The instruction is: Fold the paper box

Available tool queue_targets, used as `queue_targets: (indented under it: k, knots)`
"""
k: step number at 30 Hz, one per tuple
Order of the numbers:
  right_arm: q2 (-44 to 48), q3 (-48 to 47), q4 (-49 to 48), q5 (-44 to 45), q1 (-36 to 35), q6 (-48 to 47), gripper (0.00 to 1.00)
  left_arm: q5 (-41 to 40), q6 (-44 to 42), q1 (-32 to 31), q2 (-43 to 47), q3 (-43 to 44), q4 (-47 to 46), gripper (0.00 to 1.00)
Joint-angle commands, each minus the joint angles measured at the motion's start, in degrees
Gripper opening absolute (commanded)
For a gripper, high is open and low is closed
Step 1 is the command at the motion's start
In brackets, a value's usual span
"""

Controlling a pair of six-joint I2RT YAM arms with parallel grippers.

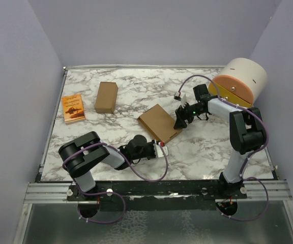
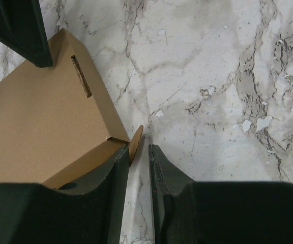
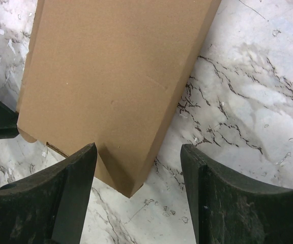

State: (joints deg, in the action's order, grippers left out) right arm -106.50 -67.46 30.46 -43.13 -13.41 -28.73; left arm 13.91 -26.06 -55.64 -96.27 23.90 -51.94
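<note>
The paper box [image 1: 159, 123] is a shallow brown cardboard box lying closed and askew at mid-table. My left gripper [image 1: 160, 149] is at its near corner. In the left wrist view the box [image 2: 34, 117] lies left of the gripper [image 2: 139, 147], whose jaws stand a narrow gap apart with a small cardboard tab reaching between them. The tab [image 2: 136, 141] sticks out at the tip of the left finger. My right gripper [image 1: 181, 121] is at the box's right corner. In the right wrist view it [image 3: 139, 152] is wide open, with the box's corner [image 3: 111, 76] between the fingers and touching neither.
A narrower ready-made cardboard box [image 1: 106, 97] and a small orange booklet [image 1: 73, 108] lie at the back left. A large white and orange cylinder [image 1: 240, 81] stands at the back right, close behind the right arm. Walls enclose the table on three sides.
</note>
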Motion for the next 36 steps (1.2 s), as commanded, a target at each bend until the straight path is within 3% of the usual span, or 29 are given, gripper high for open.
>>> queue_targets:
  k: [1, 15, 28, 36]
  knots:
    - [-0.99, -2.02, 1.01, -0.69, 0.24, -0.54, 0.68, 0.78, 0.57, -0.44, -0.29, 0.67, -0.91, 0.26]
    - [-1.47, -2.18, 1.36, -0.82, 0.23, -0.62, 0.68, -0.48, 0.59, -1.02, -2.83, 2.42, -0.73, 0.2]
    - [-1.87, -2.4, 1.62, -0.4, 0.27, -0.55, 0.68, -2.84, 0.1, -1.21, -1.85, 1.78, -0.16, 0.0]
    - [-2.39, -2.28, 1.6, 0.31, 0.24, -0.19, 0.68, -3.32, 2.33, -1.22, -1.36, 0.81, -0.5, 0.0]
